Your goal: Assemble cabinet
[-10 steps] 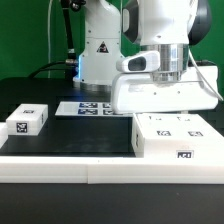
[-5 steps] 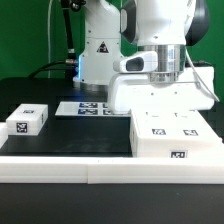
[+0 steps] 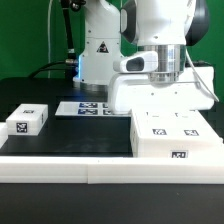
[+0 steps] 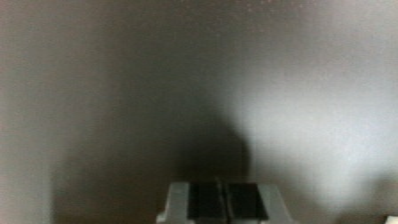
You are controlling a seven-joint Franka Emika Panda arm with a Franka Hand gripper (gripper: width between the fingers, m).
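Note:
The cabinet [image 3: 176,138] is a large white box with several square tags, at the front of the exterior view's right. The arm's white hand [image 3: 150,95] rises right behind it. The arm's hand [image 3: 163,62] comes straight down behind the cabinet, which hides the fingers in the exterior view. In the wrist view my gripper [image 4: 214,205] shows two dark pads pressed together with only a thin seam, shut with nothing visible between them. A blurred grey surface [image 4: 302,110] fills that view, very close.
A small white block [image 3: 27,120] with a tag lies at the exterior view's left. The marker board [image 3: 85,107] lies flat at the middle back. The white robot base [image 3: 98,50] stands behind it. A white rail [image 3: 60,168] runs along the front edge.
The cabinet's tagged face has shifted slightly toward the exterior view's left and its top edge now meets the white hand behind. The hand has barely moved.

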